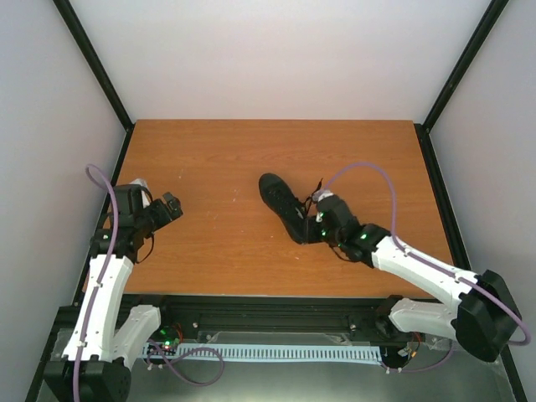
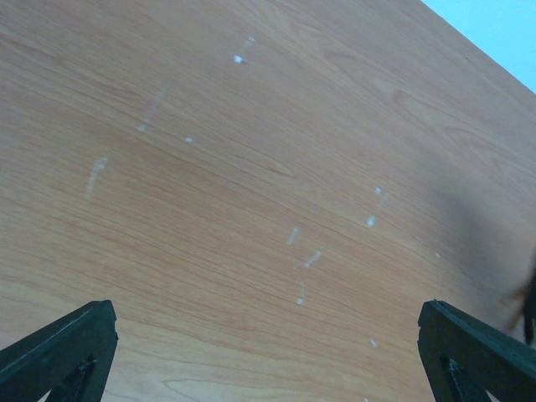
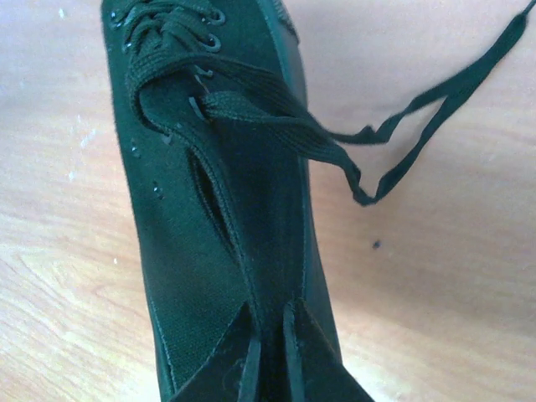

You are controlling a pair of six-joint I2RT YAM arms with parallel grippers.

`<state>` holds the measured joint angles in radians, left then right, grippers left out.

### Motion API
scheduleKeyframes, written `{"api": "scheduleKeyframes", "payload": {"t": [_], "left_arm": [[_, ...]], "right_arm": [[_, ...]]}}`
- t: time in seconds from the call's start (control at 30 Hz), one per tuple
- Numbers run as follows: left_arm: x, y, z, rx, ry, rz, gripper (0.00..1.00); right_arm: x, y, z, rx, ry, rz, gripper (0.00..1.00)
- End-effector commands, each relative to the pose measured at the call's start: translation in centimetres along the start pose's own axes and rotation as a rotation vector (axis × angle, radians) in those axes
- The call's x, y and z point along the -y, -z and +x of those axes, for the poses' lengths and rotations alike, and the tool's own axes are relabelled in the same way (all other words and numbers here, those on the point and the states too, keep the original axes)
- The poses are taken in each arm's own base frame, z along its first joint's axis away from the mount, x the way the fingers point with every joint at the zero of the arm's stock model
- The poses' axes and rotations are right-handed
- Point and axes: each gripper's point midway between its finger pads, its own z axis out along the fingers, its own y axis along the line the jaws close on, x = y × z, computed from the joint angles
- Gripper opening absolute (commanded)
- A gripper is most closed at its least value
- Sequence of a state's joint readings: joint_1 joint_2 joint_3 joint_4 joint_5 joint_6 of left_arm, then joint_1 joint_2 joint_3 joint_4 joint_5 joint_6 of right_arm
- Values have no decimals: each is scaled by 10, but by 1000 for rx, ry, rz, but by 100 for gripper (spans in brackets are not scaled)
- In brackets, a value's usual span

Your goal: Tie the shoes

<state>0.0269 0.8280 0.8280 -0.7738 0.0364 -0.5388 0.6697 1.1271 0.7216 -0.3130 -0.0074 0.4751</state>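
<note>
While the left pincer (image 1: 172,205) gapes empty, the right pincer (image 3: 268,322) pinches the shoe (image 3: 251,209) at its heel.

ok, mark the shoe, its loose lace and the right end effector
shoe (image 1: 283,205), top view, mid upper.
loose lace (image 3: 481,63), right wrist view, far strand.
right end effector (image 3: 270,314), right wrist view, between fingertips.

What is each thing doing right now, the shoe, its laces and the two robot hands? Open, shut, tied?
shoe: lying on the table, gripped at its heel end.
laces: untied, a loose strand trailing on the table beside the shoe.
left gripper: open wide, holding nothing, away from the shoe.
right gripper: shut on the shoe.
</note>
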Motion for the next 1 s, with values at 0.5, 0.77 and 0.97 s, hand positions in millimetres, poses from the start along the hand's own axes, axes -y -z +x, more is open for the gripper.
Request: {"api": "scheduleKeyframes", "payload": {"t": [0.5, 0.77, 0.97], "left_arm": [[44, 10, 10, 2, -104, 287, 100], [63, 22, 12, 25, -149, 409, 100], [93, 51, -12, 75, -254, 501, 100]], "right_arm": [[-75, -39, 28, 110, -3, 131, 79], [-3, -39, -22, 49, 26, 180, 100], [55, -67, -27, -91, -36, 190, 92]]}}
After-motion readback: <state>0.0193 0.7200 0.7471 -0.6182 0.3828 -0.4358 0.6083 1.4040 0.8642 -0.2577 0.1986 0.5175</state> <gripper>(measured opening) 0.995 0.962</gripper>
